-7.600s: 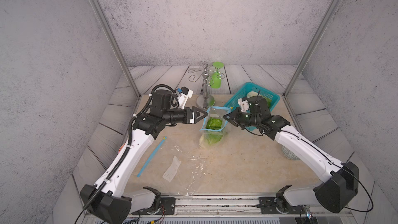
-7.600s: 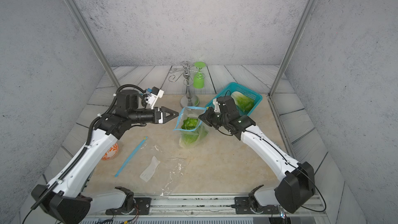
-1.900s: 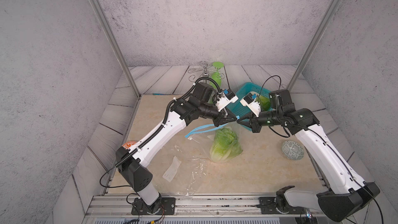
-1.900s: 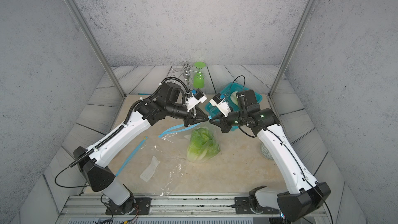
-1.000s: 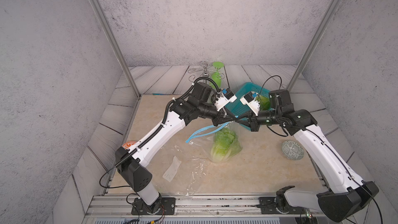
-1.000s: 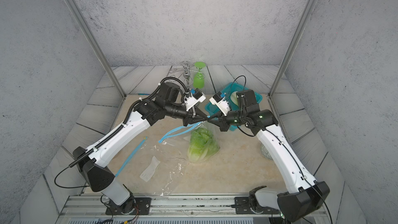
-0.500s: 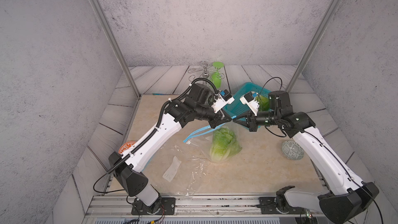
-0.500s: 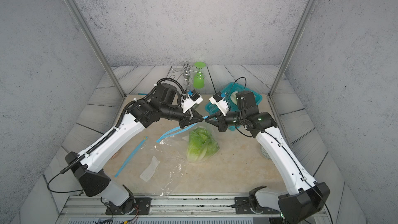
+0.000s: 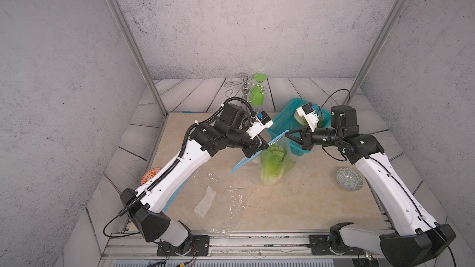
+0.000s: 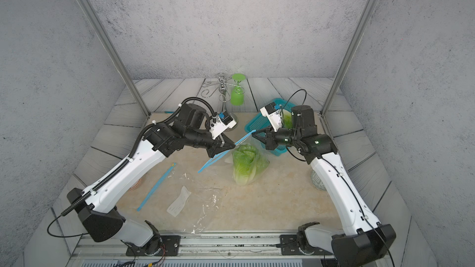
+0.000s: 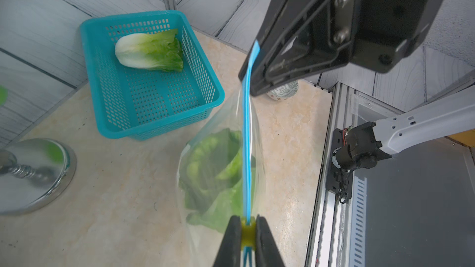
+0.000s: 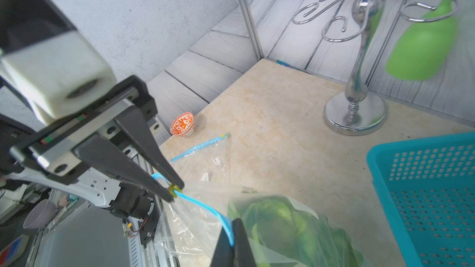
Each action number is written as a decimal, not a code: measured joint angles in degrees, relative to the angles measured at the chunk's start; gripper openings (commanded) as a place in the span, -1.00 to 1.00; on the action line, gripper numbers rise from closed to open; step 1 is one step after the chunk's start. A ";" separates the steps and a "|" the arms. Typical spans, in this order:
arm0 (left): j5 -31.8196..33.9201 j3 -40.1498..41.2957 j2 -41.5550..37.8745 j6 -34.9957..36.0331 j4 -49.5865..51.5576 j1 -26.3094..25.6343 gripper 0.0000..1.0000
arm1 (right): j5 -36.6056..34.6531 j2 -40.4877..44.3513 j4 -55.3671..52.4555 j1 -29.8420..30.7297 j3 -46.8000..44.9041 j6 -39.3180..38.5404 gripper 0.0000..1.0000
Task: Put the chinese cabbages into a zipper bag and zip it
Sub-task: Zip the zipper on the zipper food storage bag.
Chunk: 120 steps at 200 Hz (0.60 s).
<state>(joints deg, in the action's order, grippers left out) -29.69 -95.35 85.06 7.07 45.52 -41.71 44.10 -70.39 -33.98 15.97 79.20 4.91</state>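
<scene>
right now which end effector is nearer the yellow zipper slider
Left. The left end effector is clamped on the yellow slider itself; the right end effector pinches the blue zip strip farther along, apart from the slider.

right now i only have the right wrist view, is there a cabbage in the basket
observer: yes, the left wrist view shows one chinese cabbage lying in the teal basket
operator: does the zipper bag hang free
observer: yes, in a top view its bottom looks to hang clear of the table
operator: anything on the table i can't see
observer: a patterned bowl, beside the right arm
</scene>
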 measured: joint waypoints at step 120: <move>3.91 16.52 -10.34 -4.98 -1.60 1.20 -1.00 | -6.36 0.00 -0.72 -1.92 4.55 5.88 -1.00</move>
<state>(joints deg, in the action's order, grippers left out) -25.78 -78.83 74.72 2.09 43.92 -40.51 37.74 -70.39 -34.70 14.04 83.74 10.79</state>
